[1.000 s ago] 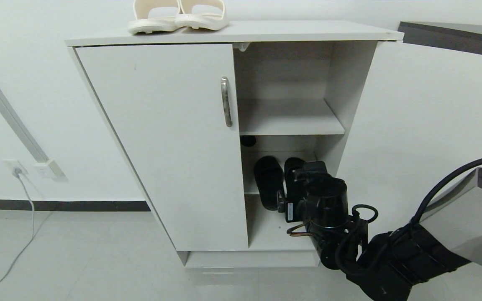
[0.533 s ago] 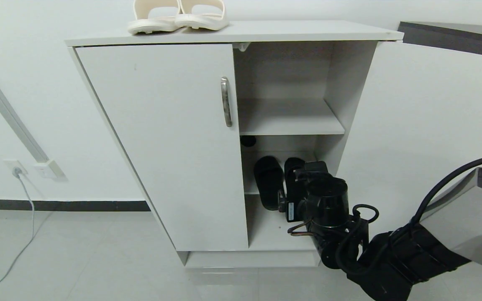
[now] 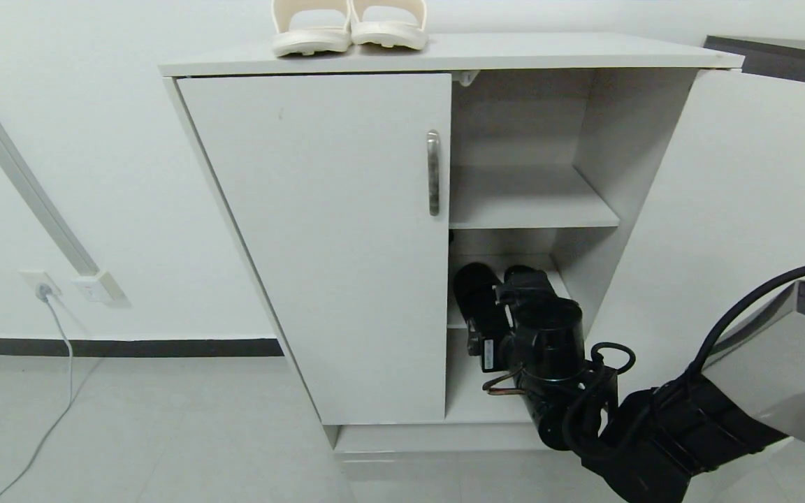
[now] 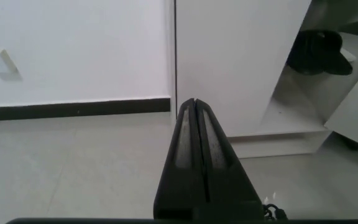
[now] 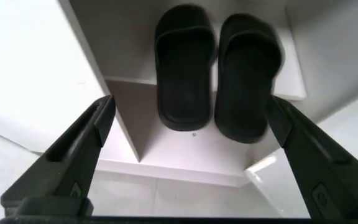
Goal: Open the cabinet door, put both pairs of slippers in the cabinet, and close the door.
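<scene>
Right wrist view showed the right gripper (image 5: 191,106), fingers spread, clear of the black slippers (image 5: 182,68) at upper centre, apparently stowed.

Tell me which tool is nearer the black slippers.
Right. The right tool, open, is just in front of the black slippers on their shelf; the left tool, shut, sits farther back over the floor.

Black slippers (image 5: 182,81) inside open cabinet (image 3: 549,50)
</scene>
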